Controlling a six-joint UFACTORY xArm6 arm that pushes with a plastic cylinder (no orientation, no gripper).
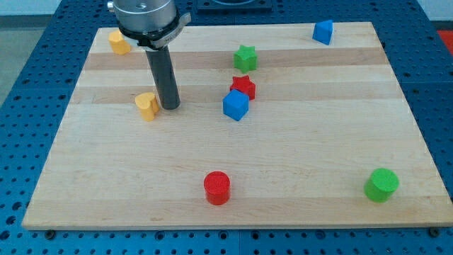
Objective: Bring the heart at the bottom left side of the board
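Observation:
A yellow heart block (146,105) lies on the wooden board (233,177) at the view's left, about mid-height. My tip (170,107) rests on the board just to the right of the heart, close to it or touching it. The dark rod rises from there toward the view's top.
A second yellow block (119,42) sits at the top left. A green star (245,58), a red star (243,87) and a blue cube (235,105) cluster at the centre. A blue block (323,32) is top right, a red cylinder (217,188) bottom centre, a green cylinder (381,184) bottom right.

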